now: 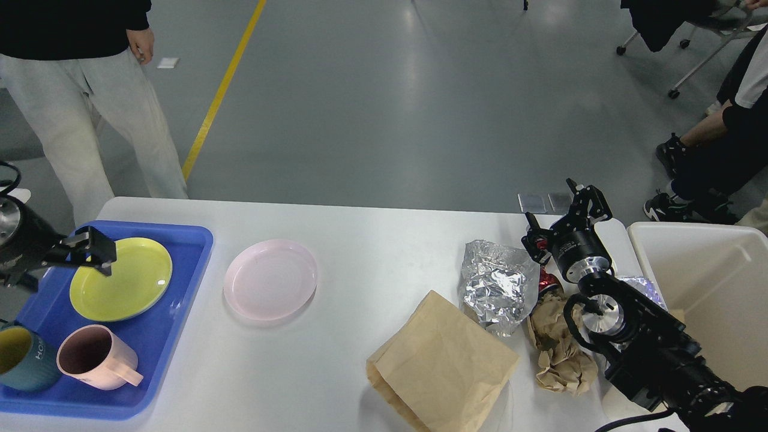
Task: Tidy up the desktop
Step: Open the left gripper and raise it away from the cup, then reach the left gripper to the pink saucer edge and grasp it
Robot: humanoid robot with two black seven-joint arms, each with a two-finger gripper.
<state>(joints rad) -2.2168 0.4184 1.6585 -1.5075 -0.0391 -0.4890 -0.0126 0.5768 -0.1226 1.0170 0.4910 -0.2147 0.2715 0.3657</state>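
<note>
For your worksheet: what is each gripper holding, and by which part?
Nothing: left gripper hangs empty above the tray; right gripper is open, empty.
</note>
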